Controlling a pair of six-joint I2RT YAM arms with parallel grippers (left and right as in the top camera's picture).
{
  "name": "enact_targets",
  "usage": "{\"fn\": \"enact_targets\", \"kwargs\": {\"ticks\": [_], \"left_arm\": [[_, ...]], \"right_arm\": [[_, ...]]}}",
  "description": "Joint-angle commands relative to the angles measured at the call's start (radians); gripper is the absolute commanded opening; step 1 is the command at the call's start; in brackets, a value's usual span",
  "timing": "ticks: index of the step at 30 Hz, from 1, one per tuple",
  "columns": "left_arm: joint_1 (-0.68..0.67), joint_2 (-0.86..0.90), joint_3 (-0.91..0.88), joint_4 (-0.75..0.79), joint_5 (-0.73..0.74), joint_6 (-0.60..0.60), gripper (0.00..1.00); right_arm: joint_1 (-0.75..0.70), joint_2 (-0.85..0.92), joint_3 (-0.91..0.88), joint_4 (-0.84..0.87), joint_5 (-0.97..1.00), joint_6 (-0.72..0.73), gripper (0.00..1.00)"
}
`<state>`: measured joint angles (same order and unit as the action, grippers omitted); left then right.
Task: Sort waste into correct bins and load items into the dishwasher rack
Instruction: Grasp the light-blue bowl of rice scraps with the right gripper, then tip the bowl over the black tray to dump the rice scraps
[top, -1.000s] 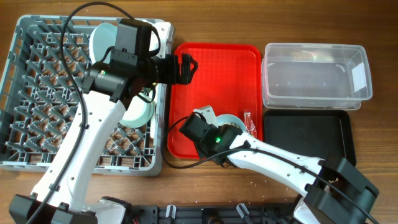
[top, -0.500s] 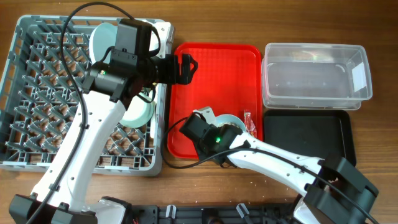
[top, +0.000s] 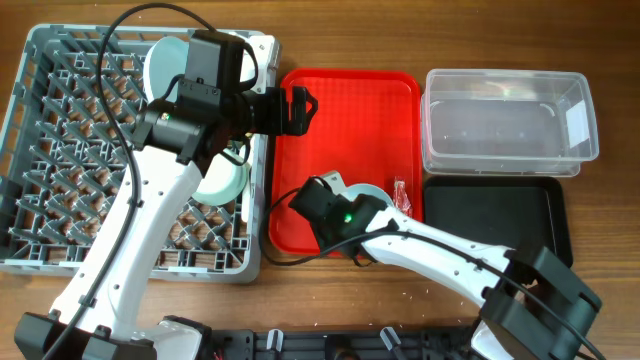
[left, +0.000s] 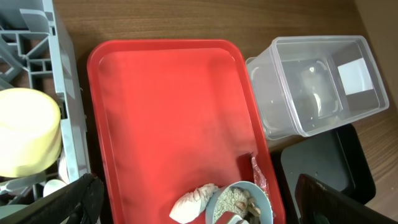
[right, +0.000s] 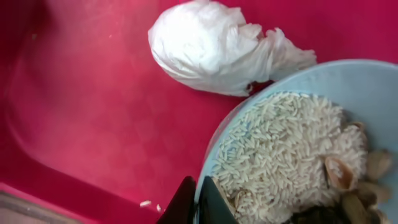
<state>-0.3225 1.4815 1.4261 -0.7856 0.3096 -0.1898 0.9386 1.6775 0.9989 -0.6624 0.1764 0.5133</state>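
Right gripper (right: 198, 202) jaws closed since earlier frame, now pinching rim of rice-filled pale blue bowl (right: 323, 68) on red tray (right: 93, 124); crumpled white tissue (right: 211, 46) just beside bowl. Left gripper (top: 297, 108) spread wide, empty, above tray.

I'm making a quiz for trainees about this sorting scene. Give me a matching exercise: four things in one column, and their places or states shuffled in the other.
1. tissue
2. bowl
3. yellow cup
4. clear tub

A. holds rice
B. stands right of the red tray
C. lies crumpled on the red tray
D. sits in the grey rack

Pairs: 1-C, 2-A, 3-D, 4-B
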Motion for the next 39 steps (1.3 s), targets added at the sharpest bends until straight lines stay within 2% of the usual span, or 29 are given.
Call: {"fn": "enact_targets", "kwargs": {"ticks": [1, 3, 5, 10, 13, 16, 22, 28, 33, 35, 37, 39], "left_arm": [[-0.001, 0.0, 0.001, 0.003, 0.011, -0.009, 1.0], [-0.001, 0.0, 0.001, 0.003, 0.011, -0.009, 1.0], [-0.001, 0.0, 0.001, 0.003, 0.011, -0.009, 1.0], [-0.001, 0.0, 0.001, 0.002, 0.011, -0.009, 1.0], [-0.001, 0.0, 0.001, 0.003, 0.011, -0.009, 1.0], [-0.001, 0.0, 0.001, 0.003, 0.011, -0.009, 1.0], [-0.001, 0.0, 0.001, 0.003, 0.011, -0.009, 1.0], [-0.001, 0.0, 0.001, 0.003, 0.011, -0.009, 1.0], [-0.001, 0.0, 0.001, 0.002, 0.011, -0.009, 1.0], [-0.001, 0.0, 0.001, 0.002, 0.011, -0.009, 1.0], [-0.001, 0.0, 0.001, 0.002, 0.011, -0.009, 1.0], [-0.001, 0.0, 0.001, 0.003, 0.011, -0.009, 1.0]], "right_arm": [[-0.006, -0.052, 0.106, -0.066, 0.005, -0.043, 0.04], [-0.036, -0.133, 0.224, -0.171, 0.038, -0.043, 0.04], [-0.09, -0.217, 0.257, -0.229, 0.032, -0.042, 0.04], [-0.388, -0.402, 0.255, -0.47, -0.067, -0.031, 0.04], [-0.564, -0.463, 0.216, -0.49, -0.195, -0.072, 0.04], [-0.773, -0.509, 0.134, -0.47, -0.343, -0.109, 0.04], [-1.165, -0.543, -0.014, -0.39, -0.771, -0.287, 0.04], [-1.499, -0.542, -0.255, -0.208, -1.18, -0.36, 0.04], [-1.625, -0.542, -0.331, -0.085, -1.256, -0.383, 0.04], [-1.671, -0.54, -0.34, -0.022, -1.352, -0.379, 0.04], [-1.696, -0.538, -0.34, 0.021, -1.456, -0.379, 0.04], [-1.699, -0.537, -0.34, 0.033, -1.474, -0.349, 0.04]]}}
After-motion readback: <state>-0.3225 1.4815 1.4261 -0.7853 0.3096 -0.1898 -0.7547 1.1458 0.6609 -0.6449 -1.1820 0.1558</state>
